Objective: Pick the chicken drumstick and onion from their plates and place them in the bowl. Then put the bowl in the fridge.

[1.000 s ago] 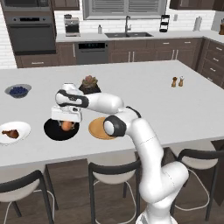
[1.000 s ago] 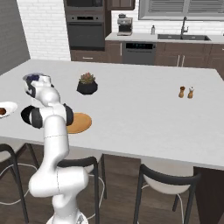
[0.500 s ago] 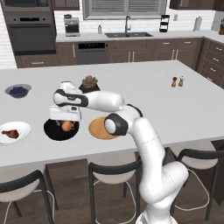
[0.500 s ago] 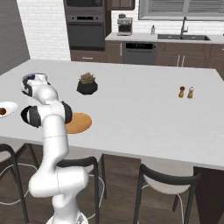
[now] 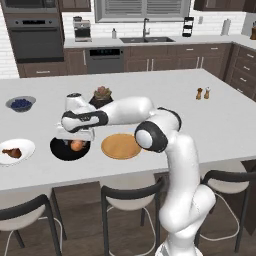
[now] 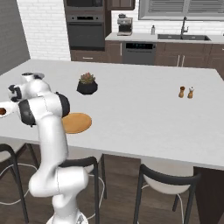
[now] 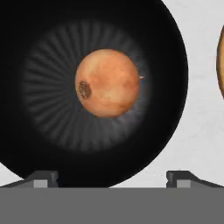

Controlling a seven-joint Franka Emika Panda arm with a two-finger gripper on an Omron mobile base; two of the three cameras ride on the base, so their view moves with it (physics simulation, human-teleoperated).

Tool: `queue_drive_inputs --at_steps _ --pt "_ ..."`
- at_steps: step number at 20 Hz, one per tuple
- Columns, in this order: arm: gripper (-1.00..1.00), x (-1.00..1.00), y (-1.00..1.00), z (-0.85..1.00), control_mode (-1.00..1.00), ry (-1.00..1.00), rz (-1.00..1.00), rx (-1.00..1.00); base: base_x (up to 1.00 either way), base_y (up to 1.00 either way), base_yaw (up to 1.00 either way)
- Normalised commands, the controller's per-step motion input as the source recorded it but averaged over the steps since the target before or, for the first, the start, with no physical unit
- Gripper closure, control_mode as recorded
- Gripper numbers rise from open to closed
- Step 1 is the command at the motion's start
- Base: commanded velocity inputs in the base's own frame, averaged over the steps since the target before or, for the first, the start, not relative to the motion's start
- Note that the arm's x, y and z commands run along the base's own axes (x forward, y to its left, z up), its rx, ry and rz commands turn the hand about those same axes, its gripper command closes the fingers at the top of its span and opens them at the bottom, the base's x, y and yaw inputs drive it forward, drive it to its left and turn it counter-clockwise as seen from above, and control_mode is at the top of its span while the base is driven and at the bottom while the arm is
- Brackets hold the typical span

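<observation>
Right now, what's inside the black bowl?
The onion lies alone near the middle of the black bowl. The chicken drumstick is on the white plate. The bowl's upper edge is cut off in the hand view.

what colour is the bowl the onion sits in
Glossy black bowl, seen best in the hand view, with the orange-tan onion inside.

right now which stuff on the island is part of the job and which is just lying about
Part of the job:
- onion, already in the black bowl
- chicken drumstick on the white plate
- wooden plate, now bare
- gripper, open above the bowl

Just lying about:
- blueberry bowl
- potted plant
- salt and pepper shakers
</observation>
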Motion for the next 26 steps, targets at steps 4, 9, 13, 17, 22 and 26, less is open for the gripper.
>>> queue_drive_inputs --at_steps 4,9,13,17,22,26 --pt "-1.0 -0.95 -0.63 0.66 -1.0 -0.06 0.0 0.17 0.0 0.0 0.0" --pt "-1.0 -0.97 -0.95 0.52 -1.0 0.04 0.0 0.07 0.0 0.0 0.0" --pt "-1.0 -0.87 -0.89 0.55 -1.0 0.05 0.0 -0.02 0.0 0.0 0.0" --pt "-1.0 -0.76 -0.88 0.63 -1.0 0.0 0.01 -0.18 0.0 0.0 0.0" --pt "-1.0 -0.64 -1.0 0.53 -1.0 0.0 0.01 -0.21 0.0 0.0 0.0" --pt "-1.0 -0.58 -0.89 0.65 -1.0 0.0 0.13 -0.21 0.0 0.0 0.0"
